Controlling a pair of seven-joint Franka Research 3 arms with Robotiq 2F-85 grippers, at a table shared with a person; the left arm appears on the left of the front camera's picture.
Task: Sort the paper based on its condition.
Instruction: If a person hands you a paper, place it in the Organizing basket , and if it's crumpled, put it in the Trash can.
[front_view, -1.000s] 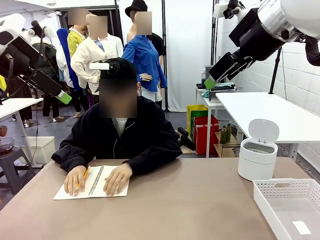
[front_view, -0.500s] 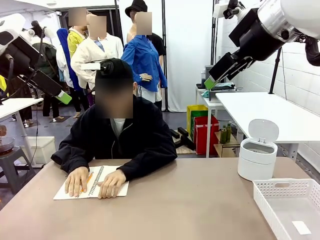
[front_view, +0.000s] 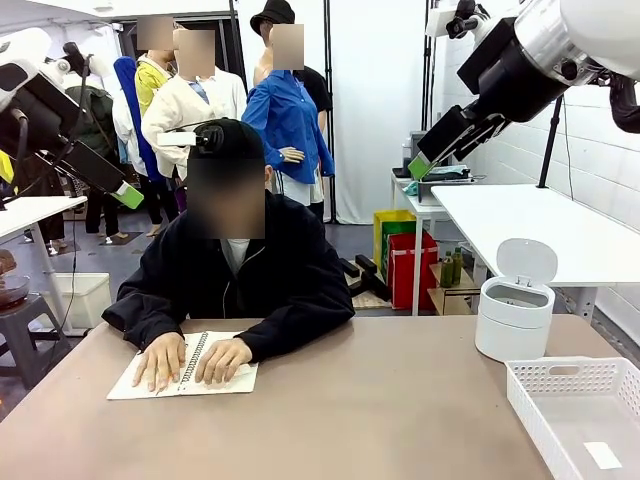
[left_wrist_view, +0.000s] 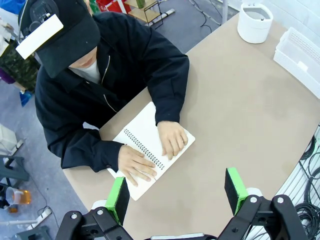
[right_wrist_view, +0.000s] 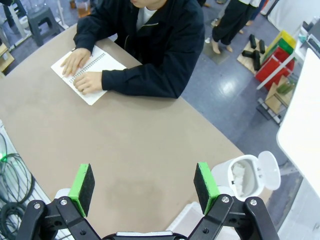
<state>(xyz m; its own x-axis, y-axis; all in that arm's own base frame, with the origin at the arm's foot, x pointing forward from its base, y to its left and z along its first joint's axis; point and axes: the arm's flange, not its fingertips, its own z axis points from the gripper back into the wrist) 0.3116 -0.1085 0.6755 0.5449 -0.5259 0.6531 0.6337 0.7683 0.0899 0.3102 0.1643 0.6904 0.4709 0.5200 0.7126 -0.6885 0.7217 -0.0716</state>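
One small flat white sheet of paper (front_view: 603, 455) lies in the white basket (front_view: 578, 412) at the table's right front corner. A crumpled white lump of paper (right_wrist_view: 239, 173) sits inside the round white bin (right_wrist_view: 235, 180). My left gripper (left_wrist_view: 176, 195) hangs open high above the table, its green pads wide apart over the person's spiral notebook (left_wrist_view: 148, 132). My right gripper (right_wrist_view: 144, 187) is also open and high, above the bare middle of the table. In the front view the left gripper (front_view: 126, 194) and right gripper (front_view: 424, 163) are raised at the upper corners.
A person in a black jacket sits at the far side with both hands flat on the open spiral notebook (front_view: 226, 379). The round bin (front_view: 513, 322) stands with its lid up at the right, behind the basket. The brown table (front_view: 350, 410) spreads between them.
The person's hands have drawn closer together and now lie flat on the notebook, and the orange pencil is no longer visible. Both arms have stayed still.
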